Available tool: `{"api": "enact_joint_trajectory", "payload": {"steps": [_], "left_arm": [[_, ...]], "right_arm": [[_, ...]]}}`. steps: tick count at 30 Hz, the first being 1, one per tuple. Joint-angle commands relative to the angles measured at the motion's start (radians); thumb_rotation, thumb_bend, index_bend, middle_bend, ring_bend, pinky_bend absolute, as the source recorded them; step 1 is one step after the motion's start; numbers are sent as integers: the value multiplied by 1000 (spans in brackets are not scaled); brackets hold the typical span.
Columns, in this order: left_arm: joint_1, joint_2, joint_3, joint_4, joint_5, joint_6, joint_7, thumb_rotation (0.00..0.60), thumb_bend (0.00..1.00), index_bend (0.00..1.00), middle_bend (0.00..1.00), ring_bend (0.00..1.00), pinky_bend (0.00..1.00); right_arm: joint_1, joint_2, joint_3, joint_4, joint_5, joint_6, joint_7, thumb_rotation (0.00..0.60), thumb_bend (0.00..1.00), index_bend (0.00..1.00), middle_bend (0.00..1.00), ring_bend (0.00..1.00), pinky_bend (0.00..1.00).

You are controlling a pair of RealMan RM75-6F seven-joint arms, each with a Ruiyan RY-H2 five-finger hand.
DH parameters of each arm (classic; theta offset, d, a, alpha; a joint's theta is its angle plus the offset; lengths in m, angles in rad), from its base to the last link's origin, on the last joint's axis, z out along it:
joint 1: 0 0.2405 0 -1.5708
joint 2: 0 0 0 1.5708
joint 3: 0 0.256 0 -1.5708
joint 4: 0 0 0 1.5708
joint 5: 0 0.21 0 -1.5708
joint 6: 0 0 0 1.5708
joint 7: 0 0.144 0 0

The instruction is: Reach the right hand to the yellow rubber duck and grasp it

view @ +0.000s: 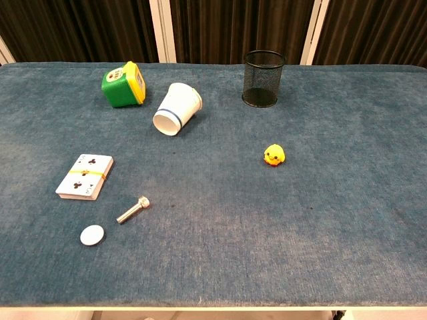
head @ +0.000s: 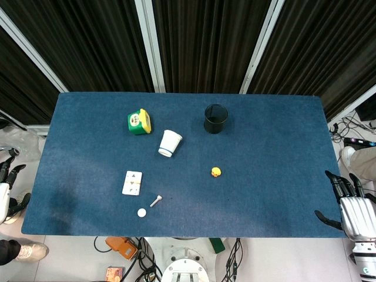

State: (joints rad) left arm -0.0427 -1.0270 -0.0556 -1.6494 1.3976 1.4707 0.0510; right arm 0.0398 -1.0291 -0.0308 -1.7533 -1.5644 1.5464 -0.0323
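Note:
The yellow rubber duck [head: 216,172] [view: 273,155] sits upright on the blue table [head: 276,147], right of centre. My right hand [head: 348,204] hangs at the table's right front corner, far right of the duck, fingers spread and holding nothing. My left hand [head: 7,185] is beside the table's left edge, off the cloth, with dark fingers apart and nothing in them. Neither hand shows in the chest view.
A black mesh cup [head: 215,118] stands behind the duck. A white paper cup [head: 170,143] lies tipped near a green and yellow box [head: 139,121]. A card deck [head: 132,183], a metal bolt [head: 155,201] and a white disc [head: 141,212] lie front left.

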Motion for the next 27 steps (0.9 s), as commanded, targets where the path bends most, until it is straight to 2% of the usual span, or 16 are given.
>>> {"api": "enact_joint_trajectory", "payload": {"steps": [1, 19, 23, 27], "left_arm": [[1, 1, 0, 0, 0, 1, 1, 600, 302, 168, 5, 56, 189], [1, 0, 2, -6, -10, -6, 6, 600, 302, 168, 5, 56, 189], [2, 0, -1, -12, -14, -5, 7, 600, 301, 168, 5, 56, 189], [0, 3, -3, -12, -29, -16, 8, 600, 302, 168, 5, 56, 189]], "right_arm": [[2, 2, 1, -1, -1, -12, 5, 600, 271, 125, 211, 203, 44], [33, -2, 35, 23, 54, -100, 51, 600, 271, 138, 211, 203, 48], [71, -26, 49, 46, 72, -165, 48, 600, 272, 158, 211, 203, 69], [122, -62, 64, 83, 66, -230, 66, 600, 273, 220, 212, 223, 144]]}}
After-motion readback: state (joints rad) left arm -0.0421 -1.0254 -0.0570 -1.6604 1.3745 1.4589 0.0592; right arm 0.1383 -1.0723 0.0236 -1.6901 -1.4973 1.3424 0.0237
